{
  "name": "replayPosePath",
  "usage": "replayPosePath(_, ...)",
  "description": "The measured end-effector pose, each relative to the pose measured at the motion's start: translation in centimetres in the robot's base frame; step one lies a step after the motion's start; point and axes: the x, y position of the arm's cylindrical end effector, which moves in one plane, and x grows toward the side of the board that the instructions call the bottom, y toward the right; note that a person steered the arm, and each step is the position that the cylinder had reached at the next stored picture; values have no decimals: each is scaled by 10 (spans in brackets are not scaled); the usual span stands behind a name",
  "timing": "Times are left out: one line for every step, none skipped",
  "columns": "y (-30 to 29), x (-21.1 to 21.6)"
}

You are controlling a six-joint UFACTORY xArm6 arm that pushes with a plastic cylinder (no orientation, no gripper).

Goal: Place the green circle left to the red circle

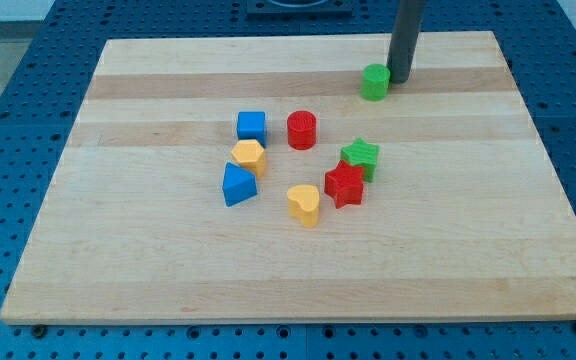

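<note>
A pale wooden board (298, 250) lies on a blue perforated table (8, 120). The green circle (374, 83) stands upright at two o'clock from the red circle (302, 130), well apart. My tip (400, 78), a bare rod with nothing to open or close, touches its three-o'clock side.

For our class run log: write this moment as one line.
my tip: right of green circle block, touching | red circle block: lower left, apart | task: not done
</note>
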Motion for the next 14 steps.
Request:
replayPosePath(-31, 6)
replayPosePath(-57, 22)
replayPosePath(-77, 32)
replayPosePath(-110, 32)
replayPosePath(-148, 37)
replayPosePath(-167, 45)
replayPosePath(-168, 47)
replayPosePath(-168, 52)
replayPosePath(-168, 64)
replayPosePath(-168, 65)
replayPosePath(-168, 69)
replayPosePath(-168, 73)
replayPosePath(-167, 73)
replayPosePath(-161, 78)
